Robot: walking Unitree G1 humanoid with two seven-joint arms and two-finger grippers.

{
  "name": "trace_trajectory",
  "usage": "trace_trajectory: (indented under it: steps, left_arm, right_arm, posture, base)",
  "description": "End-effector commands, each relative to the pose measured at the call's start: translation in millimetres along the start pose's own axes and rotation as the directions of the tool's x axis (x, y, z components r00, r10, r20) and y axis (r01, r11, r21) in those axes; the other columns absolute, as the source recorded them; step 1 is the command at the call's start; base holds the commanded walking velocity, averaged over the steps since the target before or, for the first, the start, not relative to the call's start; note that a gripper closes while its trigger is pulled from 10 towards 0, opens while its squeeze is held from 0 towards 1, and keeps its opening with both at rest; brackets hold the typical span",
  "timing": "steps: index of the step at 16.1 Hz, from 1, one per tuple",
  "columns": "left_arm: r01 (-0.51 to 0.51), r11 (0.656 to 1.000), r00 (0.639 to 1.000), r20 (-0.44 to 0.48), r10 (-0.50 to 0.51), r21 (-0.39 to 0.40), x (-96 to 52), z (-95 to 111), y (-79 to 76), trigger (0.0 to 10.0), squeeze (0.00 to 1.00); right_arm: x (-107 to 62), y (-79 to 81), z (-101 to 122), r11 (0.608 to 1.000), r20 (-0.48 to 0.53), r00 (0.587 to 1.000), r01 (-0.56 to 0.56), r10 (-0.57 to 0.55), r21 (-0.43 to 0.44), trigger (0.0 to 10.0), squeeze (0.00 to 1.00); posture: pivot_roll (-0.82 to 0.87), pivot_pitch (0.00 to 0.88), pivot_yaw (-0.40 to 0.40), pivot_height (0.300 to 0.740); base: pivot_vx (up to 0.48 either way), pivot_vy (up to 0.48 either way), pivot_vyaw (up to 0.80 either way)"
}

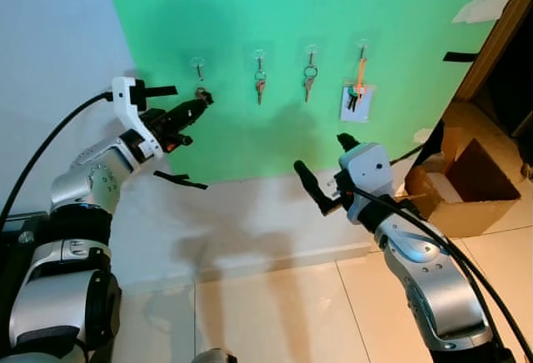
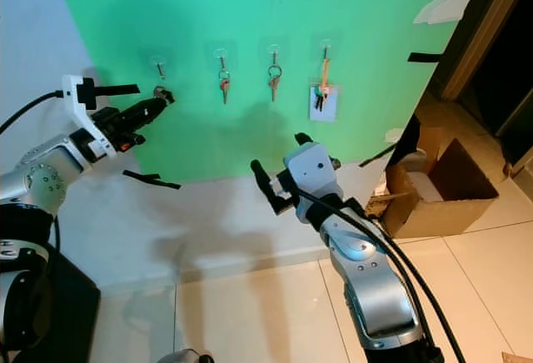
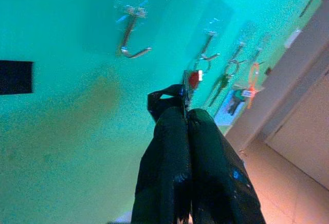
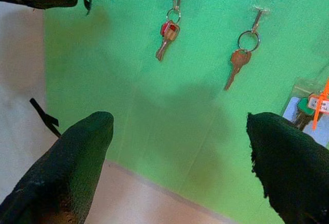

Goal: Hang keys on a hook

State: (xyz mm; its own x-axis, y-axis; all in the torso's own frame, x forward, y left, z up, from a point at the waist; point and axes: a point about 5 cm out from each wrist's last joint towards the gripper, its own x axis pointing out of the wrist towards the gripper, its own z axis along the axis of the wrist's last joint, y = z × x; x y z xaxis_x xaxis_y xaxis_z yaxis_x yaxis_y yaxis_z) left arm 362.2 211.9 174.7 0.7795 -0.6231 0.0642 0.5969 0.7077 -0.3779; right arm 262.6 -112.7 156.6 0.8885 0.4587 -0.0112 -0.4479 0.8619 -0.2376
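Head stereo downward; wrist cameras face green wall (image 1: 333,13)

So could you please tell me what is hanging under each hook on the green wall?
The leftmost hook is bare; the left end effector holds keys just below it. The other three carry keys; the last set covers a white card.

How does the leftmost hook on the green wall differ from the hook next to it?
The leftmost hook is bare, while the second hook carries a key bunch with a red tag. The left gripper, shut on keys, is right below the leftmost hook; no gripper is near the second hook. Both are small clear-backed metal hooks on the green wall, at one height.
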Motion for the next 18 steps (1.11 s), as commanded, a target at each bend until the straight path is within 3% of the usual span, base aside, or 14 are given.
trace_trajectory:
  steps: [1,9,13,18]
  left_arm:
    - [0.028,1.000,1.000,0.014,-0.028,0.006,4.6,6,-3.8,10.0,0.00]
    - [0.014,1.000,0.996,0.085,-0.014,-0.004,9.9,21,-2.0,10.0,0.00]
    - [-0.041,0.999,0.995,0.090,0.042,-0.014,9.0,18,4.3,10.0,0.00]
    - [-0.070,0.997,0.993,0.089,0.071,-0.018,7.1,16,8.2,10.0,0.00]
  right_arm:
    - [0.7,0.5,4,1.000,0.010,1.000,-0.012,0.012,-0.013,10.0,0.00]
    - [3.9,4.7,18,0.998,0.083,0.995,-0.055,0.055,0.000,10.0,0.00]
    - [7.7,3.9,34,0.992,0.174,0.984,-0.068,0.048,0.109,10.0,0.00]
    - [16.7,5.1,40,0.970,0.169,0.984,-0.101,0.064,0.219,10.0,0.00]
  posture:
    - [-0.09,0.000,0.027,0.740]
    - [-0.09,0.000,0.022,0.740]
    - [-0.09,0.000,0.019,0.740]
    - [-0.09,0.000,0.016,0.740]
  base:
    - [0.000,0.000,0.00]
    - [0.000,0.000,0.00]
    - [0.000,0.000,0.00]
    - [0.000,0.000,0.00]
